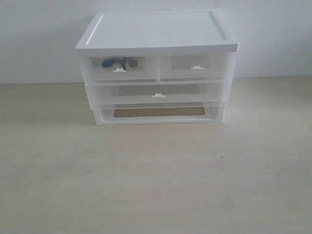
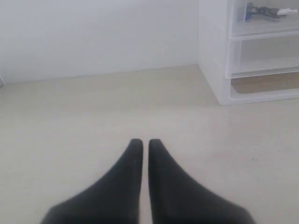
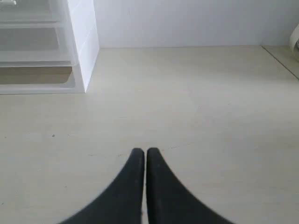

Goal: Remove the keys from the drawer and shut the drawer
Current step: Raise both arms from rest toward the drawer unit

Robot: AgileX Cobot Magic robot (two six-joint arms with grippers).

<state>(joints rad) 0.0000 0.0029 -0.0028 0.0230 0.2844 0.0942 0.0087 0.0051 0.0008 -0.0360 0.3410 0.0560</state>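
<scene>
While left tool (image 2: 141,141) and right tool (image 3: 140,150) are hovering clenched, empty, we are seeing keys (image 1: 120,63) inside the shut drawer (image 1: 146,73), upper left of the unit (image 1: 156,29), likely nearer the left tool.

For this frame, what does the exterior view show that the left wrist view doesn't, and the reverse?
Only the exterior view: the whole drawer unit with its white top, and the upper right drawer. Only the left wrist view: the left gripper, jaws shut and empty, above the table. Both: the keys inside the closed upper left drawer, visible through its clear front.
</scene>
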